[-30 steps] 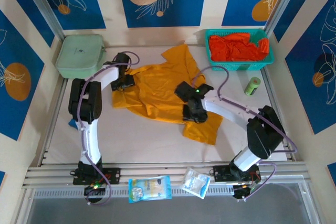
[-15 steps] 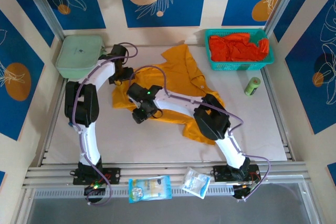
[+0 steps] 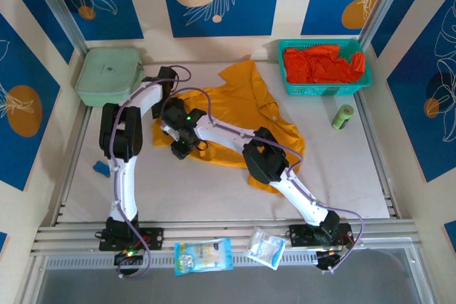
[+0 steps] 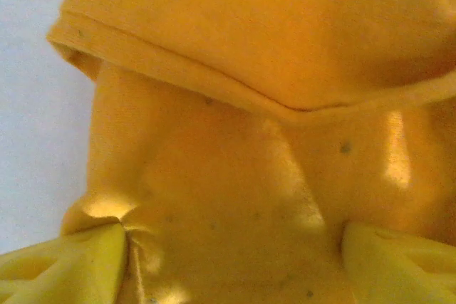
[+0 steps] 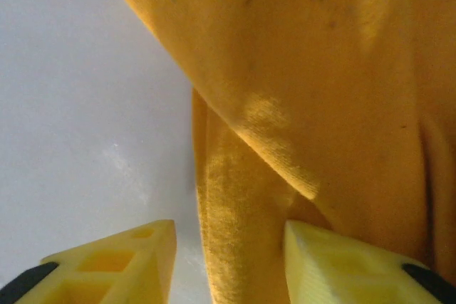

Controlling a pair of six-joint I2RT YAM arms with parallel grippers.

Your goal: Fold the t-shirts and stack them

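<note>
A mustard-yellow t-shirt [image 3: 235,105] lies crumpled and spread across the middle of the table. Red-orange t-shirts [image 3: 320,65] are heaped in the teal basket at the back right. My left gripper [image 3: 165,105] is at the yellow shirt's far left part. In the left wrist view it [image 4: 235,236] is open, fingers [image 4: 85,258] wide apart with bunched yellow cloth [image 4: 235,176] between them. My right arm stretches across the shirt to its left edge, where the right gripper [image 3: 178,149] points down. In the right wrist view it [image 5: 228,243] is open astride a folded edge of the shirt [image 5: 242,197], white table beside it.
The teal mesh basket [image 3: 324,92] stands at the back right, a pale green lidded box [image 3: 108,75] at the back left. A green can [image 3: 343,116] stands by the right edge. Two plastic packets [image 3: 203,255] [image 3: 266,248] lie on the front rail. A small blue thing [image 3: 100,169] lies at the left.
My right arm has swung from the shirt's middle right across to its left edge, and its jaws have narrowed. The left gripper has stayed at the shirt's far left with small shifts.
</note>
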